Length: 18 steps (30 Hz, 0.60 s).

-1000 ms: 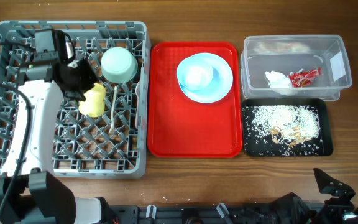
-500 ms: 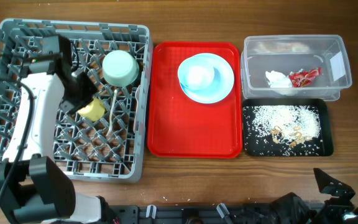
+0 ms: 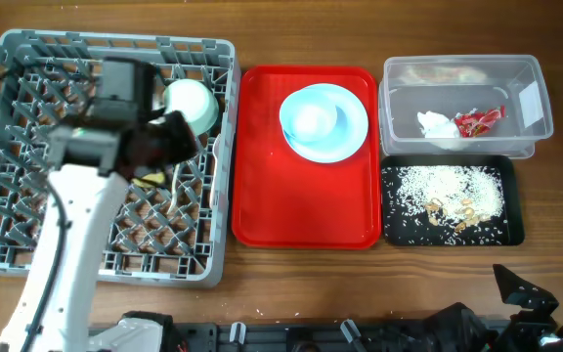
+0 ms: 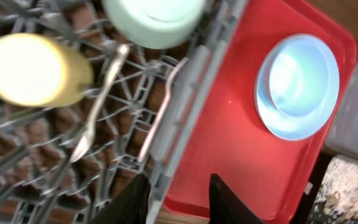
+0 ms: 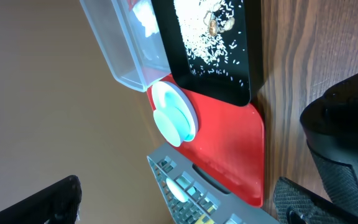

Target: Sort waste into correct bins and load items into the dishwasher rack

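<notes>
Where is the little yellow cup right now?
In the left wrist view, the yellow cup lies in the grey rack at upper left, beside a white utensil and just below-left of the green bowl.

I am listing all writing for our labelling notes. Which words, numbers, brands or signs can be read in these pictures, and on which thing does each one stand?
White label on the clear tub: it looks blank in every view, and any print is too small to read.
Red tray, dishwasher rack, black tray: no writing visible.
So no text can be read here.
</notes>
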### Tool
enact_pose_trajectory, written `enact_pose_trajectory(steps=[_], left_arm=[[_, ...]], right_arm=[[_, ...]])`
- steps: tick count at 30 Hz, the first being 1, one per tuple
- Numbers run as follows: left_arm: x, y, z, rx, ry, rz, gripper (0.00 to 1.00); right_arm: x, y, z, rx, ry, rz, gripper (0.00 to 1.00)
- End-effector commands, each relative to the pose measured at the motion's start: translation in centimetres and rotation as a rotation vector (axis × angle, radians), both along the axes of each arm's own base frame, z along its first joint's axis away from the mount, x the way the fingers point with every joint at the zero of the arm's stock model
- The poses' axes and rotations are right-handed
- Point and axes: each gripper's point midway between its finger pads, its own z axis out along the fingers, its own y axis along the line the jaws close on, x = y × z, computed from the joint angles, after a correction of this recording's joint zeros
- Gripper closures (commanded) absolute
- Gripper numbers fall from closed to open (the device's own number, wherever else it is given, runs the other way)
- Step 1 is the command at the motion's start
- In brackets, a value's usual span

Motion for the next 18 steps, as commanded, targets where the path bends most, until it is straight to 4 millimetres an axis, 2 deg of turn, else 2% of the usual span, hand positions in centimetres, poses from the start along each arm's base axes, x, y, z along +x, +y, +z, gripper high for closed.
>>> enact_pose_trajectory(steps=[1, 2, 3, 7, 11, 13, 15, 17, 18], left_arm=[[1.9, -4.3, -1.8, -0.01, 0.007, -0.114, 0.68], [2.6, -5.5, -2.3, -0.019, -0.002, -0.143, 0.67], [3.2, -7.3, -3.0, -0.028, -0.009, -0.184, 0.61], [4.4, -14.9, -5.3, -0.047, -0.066, -0.35, 0.62], [6.1, -22.7, -7.3, -0.034, -0.223, -0.484, 0.61], [6.7, -26.2, -8.3, 0.005, -0.32, -0.573, 0.55], [8.1, -27.4, -9.4, 0.146, -0.43, -0.571, 0.5], [9.4, -27.1, -10.8, 0.241, -0.471, -0.515, 0.48], [10.0, -27.0, -12.4, 0.262, -0.465, -0.517, 0.48]], right_arm=[[0.1, 0.0, 0.0, 0.004, 0.006, -0.005, 0.0], [0.1, 0.0, 0.0, 0.004, 0.006, -0.005, 0.0], [0.1, 0.0, 0.0, 0.004, 0.007, -0.006, 0.0], [0.1, 0.0, 0.0, 0.004, 0.006, -0.005, 0.0], [0.1, 0.0, 0.0, 0.004, 0.006, -0.006, 0.0], [0.1, 0.0, 0.0, 0.003, 0.006, -0.005, 0.0], [0.1, 0.0, 0.0, 0.004, 0.006, -0.005, 0.0], [0.1, 0.0, 0.0, 0.004, 0.006, -0.005, 0.0], [0.1, 0.0, 0.0, 0.004, 0.006, -0.005, 0.0]])
